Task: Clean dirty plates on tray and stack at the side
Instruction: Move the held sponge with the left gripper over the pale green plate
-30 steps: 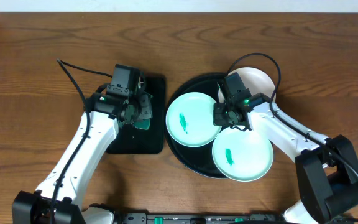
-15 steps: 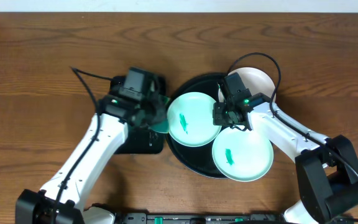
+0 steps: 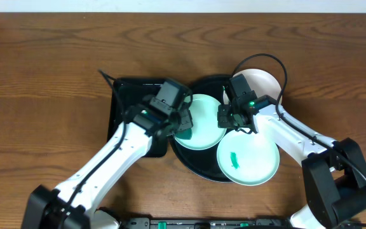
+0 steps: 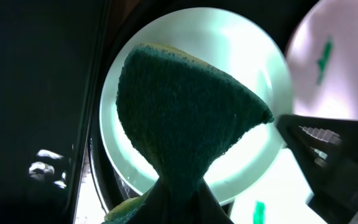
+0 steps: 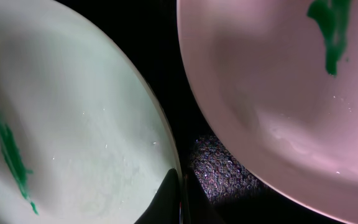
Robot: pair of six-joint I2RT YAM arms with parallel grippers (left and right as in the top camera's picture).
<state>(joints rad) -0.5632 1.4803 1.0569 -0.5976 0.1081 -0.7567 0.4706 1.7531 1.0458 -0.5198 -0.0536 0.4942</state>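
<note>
The small round pale mint-green plate lies flat in the left half of the large round black tray, its left edge close to the raised rim. Being round, it has no long axis. A second mint-green plate, green smear at centre, lies just beside it and overhangs the tray's near right rim. A small white plate sits over the far right rim. The three crowd the tray, with only thin black gaps between them.

The left gripper is clenched on a folded dark green sponge, broad end fanned away from the fingers and covering the first plate's middle. The right gripper is pinched tight on that plate's right rim.

A smaller rectangular black tray lies left of the round one, almost touching it. The brown wooden table spreads bare to the left and far side
</note>
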